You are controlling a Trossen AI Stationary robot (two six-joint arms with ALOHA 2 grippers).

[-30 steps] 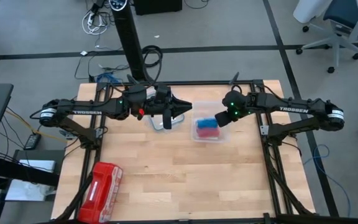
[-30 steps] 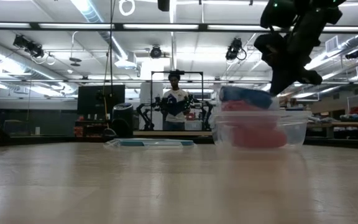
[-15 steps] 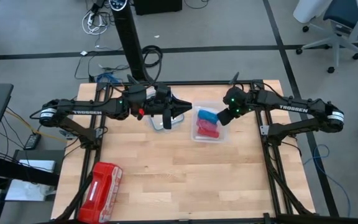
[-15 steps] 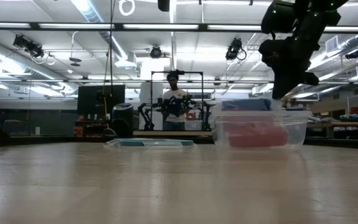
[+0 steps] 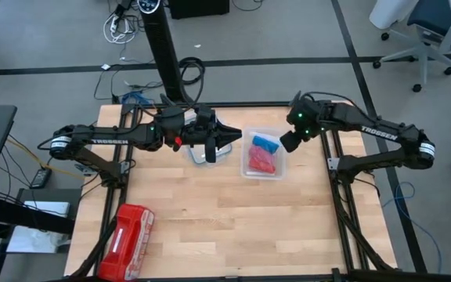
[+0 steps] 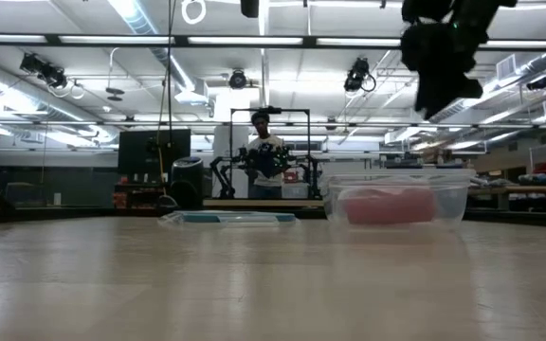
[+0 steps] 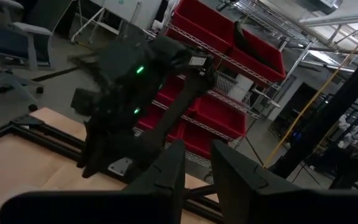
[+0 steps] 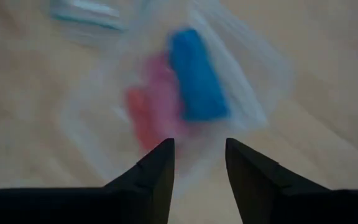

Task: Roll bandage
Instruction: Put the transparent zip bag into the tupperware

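While the bandage (image 5: 265, 144) lies in the clear tub (image 5: 250, 171), the right end effector (image 5: 286, 142) hangs beside it, parted and empty.

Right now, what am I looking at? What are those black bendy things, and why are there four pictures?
Those black bendy things are two robot arms at a wooden table. Each ends in a two-finger pincher called a tool.

One picture looks straight down from above. One looks across the table from its top, so you also see the room, with a person far behind. The other two come from small cameras on the arms' wrists.

On the table stands a clear plastic tub. Inside lie a rolled-up blue bandage and pink-red rolls. A red pack lies near the front corner on the left arm's side, and a flat clear lid lies by the tub.

The right tool hangs beside the tub, fingers apart, holding nothing. The left tool waits on the tub's other side, holding nothing I can see.
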